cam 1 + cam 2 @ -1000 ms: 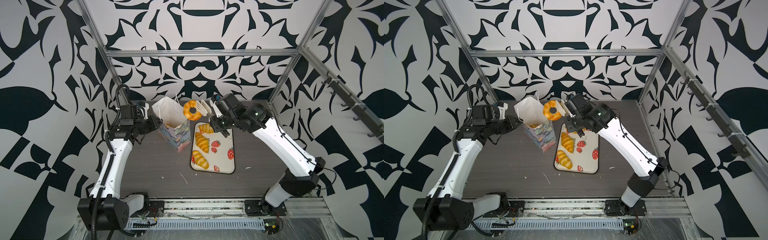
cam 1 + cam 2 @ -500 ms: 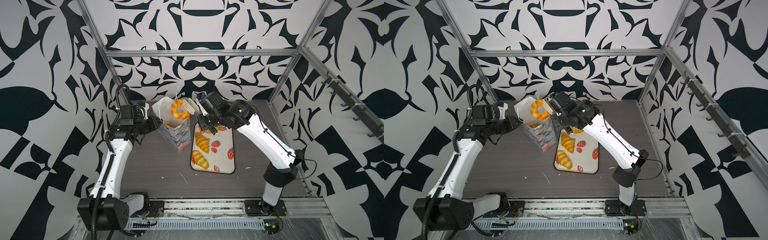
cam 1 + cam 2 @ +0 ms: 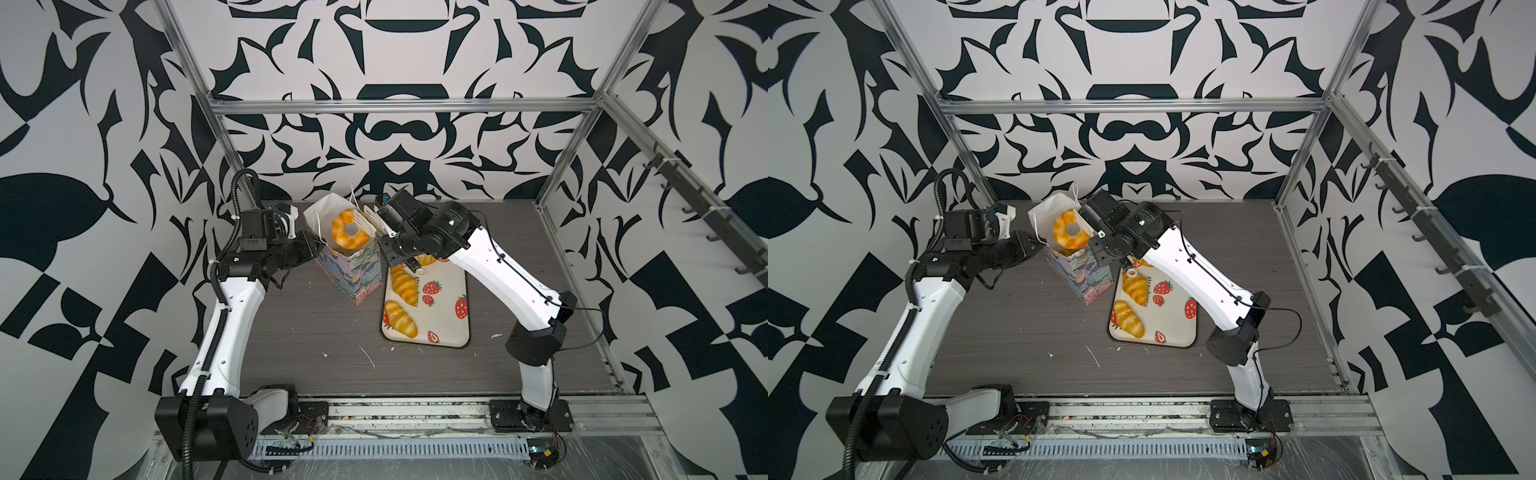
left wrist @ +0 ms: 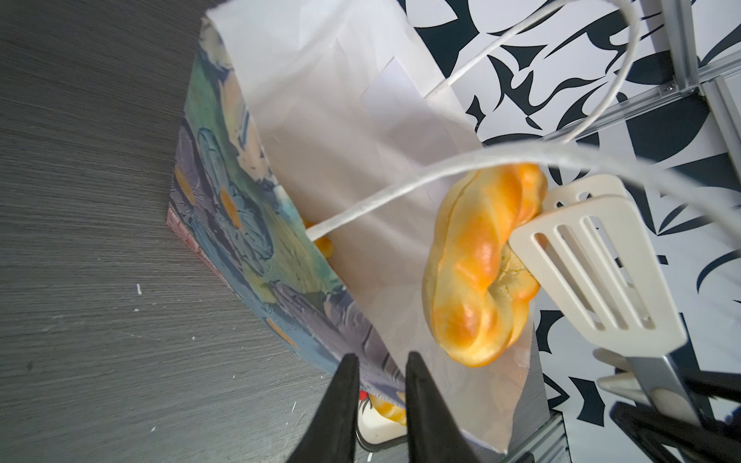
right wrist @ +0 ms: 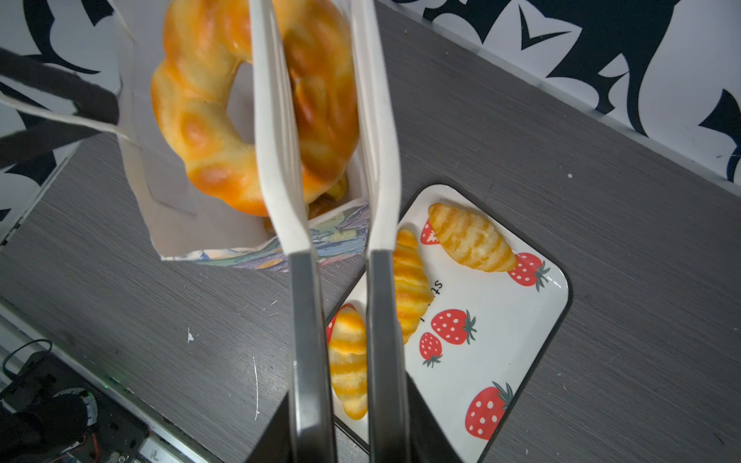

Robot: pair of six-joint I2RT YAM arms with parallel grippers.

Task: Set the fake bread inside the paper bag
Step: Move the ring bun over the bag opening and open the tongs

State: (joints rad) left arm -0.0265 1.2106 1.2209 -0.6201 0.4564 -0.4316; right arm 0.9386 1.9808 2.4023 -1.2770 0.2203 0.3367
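Observation:
The ring doughnut [image 3: 349, 228] [image 3: 1070, 230] hangs over the open mouth of the paper bag [image 3: 353, 270] [image 3: 1079, 274], pinched between the white blades of tongs [image 5: 276, 160] [image 4: 593, 272]. My right gripper [image 3: 390, 214] [image 5: 349, 421] is shut on the tongs' grey handles. At the bag's left rim my left gripper [image 3: 318, 245] [image 4: 381, 358] is part open by the paper wall. More fake bread shows deep inside the bag [image 5: 337, 192]. Three croissants [image 5: 471, 236] [image 5: 409, 280] [image 5: 349, 360] lie on the strawberry tray [image 3: 449, 328].
The tray [image 3: 1175, 328] lies flat just right of the bag on the dark wood-grain table. White cord handles [image 4: 401, 188] arch across the bag's mouth. Aluminium frame posts [image 3: 232, 158] stand at the back corners. Small white scraps [image 3: 368, 357] dot the front of the table.
My right arm has swung left and carried the doughnut in the tongs from above the tray's far end to over the bag's mouth. The left arm has stayed put.

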